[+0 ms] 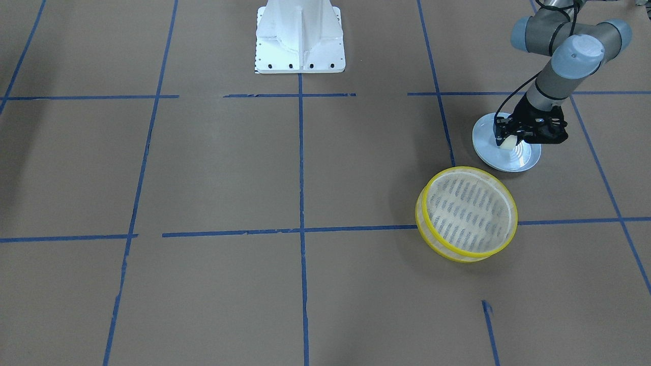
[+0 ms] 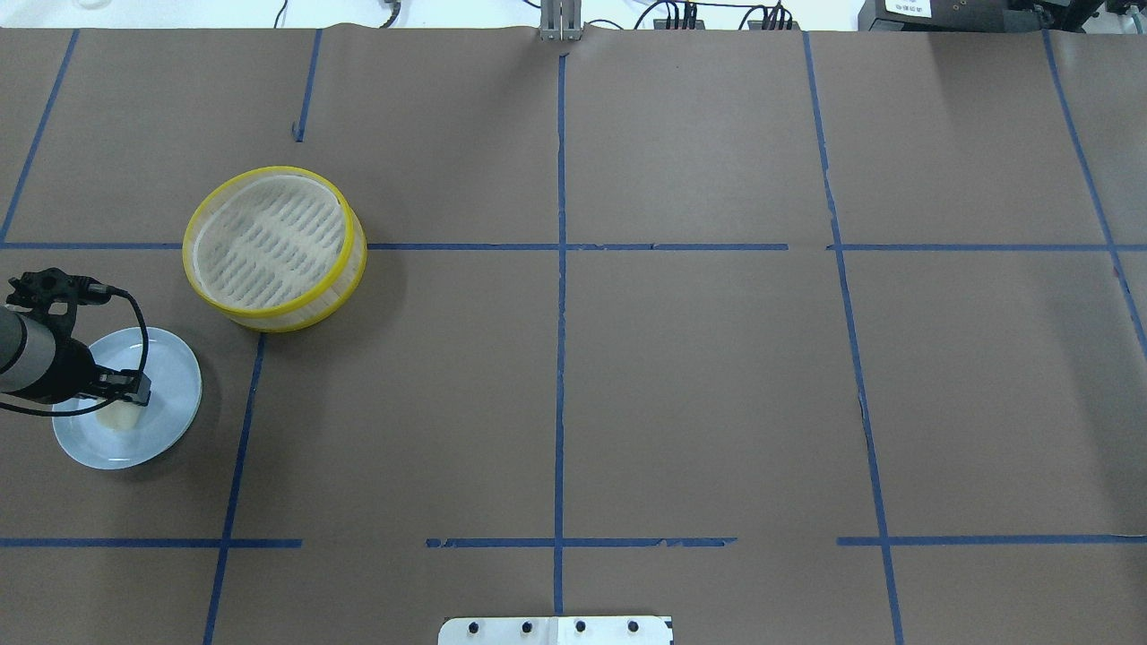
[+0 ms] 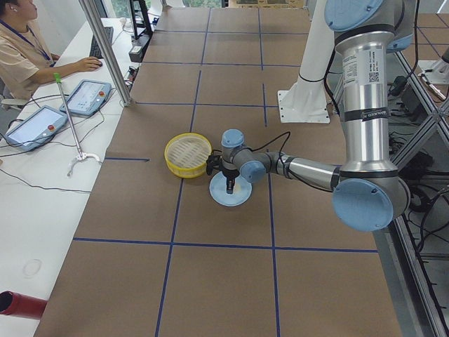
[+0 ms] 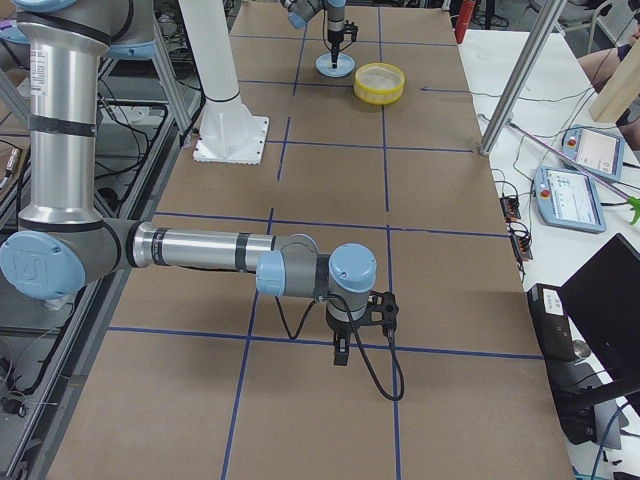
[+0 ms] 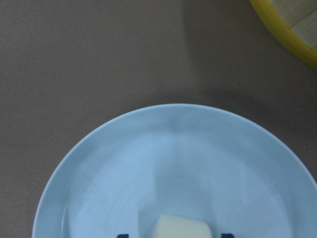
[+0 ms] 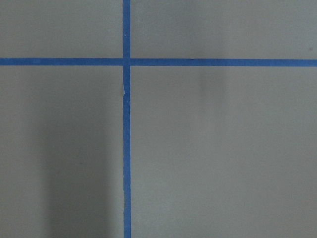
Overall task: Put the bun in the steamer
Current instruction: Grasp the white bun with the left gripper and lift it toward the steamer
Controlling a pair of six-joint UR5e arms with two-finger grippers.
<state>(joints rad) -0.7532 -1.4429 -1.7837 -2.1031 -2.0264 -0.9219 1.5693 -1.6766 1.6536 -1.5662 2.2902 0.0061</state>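
Note:
The bun (image 1: 508,145) is a small cream-white lump on the pale blue plate (image 1: 488,147). It also shows in the overhead view (image 2: 116,417) and at the bottom of the left wrist view (image 5: 181,227). My left gripper (image 1: 508,137) is down over the plate, open, with a dark fingertip (image 5: 123,235) on each side of the bun and a gap between them and it. The yellow-rimmed steamer (image 1: 468,211) stands empty on the table just beyond the plate (image 2: 170,385). My right gripper (image 4: 342,355) hangs over bare table far from both; I cannot tell its state.
The white robot base (image 1: 300,35) stands at the table's robot-side edge. Blue tape lines cross the brown paper. An operator (image 3: 21,49) sits at a side desk with tablets (image 3: 84,97). The steamer's rim (image 5: 287,34) lies close to the plate.

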